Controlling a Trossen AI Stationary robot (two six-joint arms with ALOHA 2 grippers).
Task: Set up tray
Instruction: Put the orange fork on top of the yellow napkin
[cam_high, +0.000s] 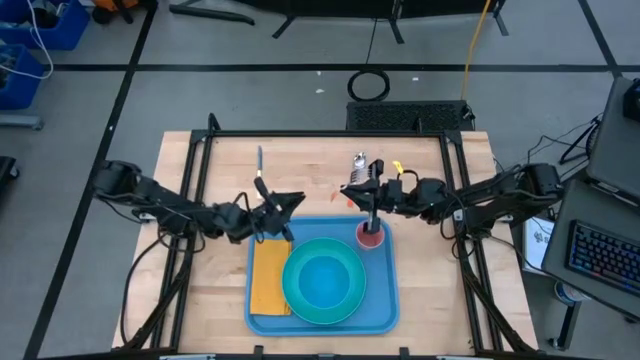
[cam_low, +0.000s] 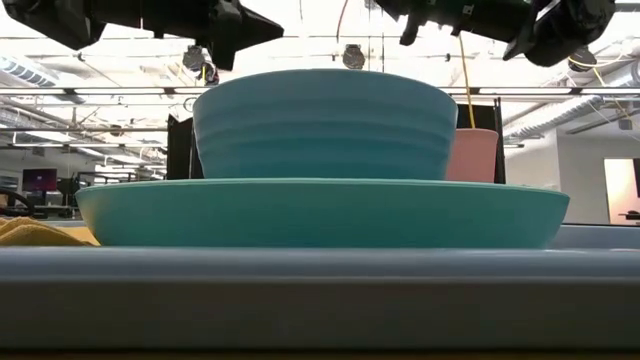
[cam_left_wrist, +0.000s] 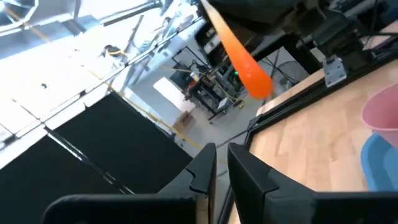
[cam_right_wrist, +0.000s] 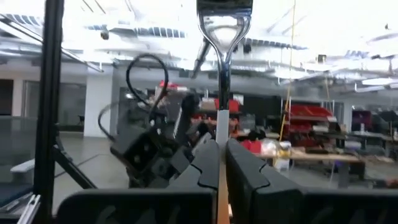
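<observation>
The right claw (cam_high: 368, 192) pinches a utensil (cam_right_wrist: 222, 74) above the tray (cam_high: 385, 315)'s far right corner. Lower it level beside the plate (cam_high: 352, 308). The left claw (cam_high: 268, 206), partly open, waits near the far left corner

I count one tray (cam_high: 322, 322), holding one plate (cam_high: 296, 296), one bowl (cam_high: 327, 283), one pink cup (cam_high: 371, 237) and one folded yellow-orange napkin (cam_high: 267, 279). On the bare wood beyond it lies one blue-handled utensil (cam_high: 260, 159), and the right gripper holds one metal utensil (cam_high: 359, 161). My own count: two arms, two grippers.
</observation>
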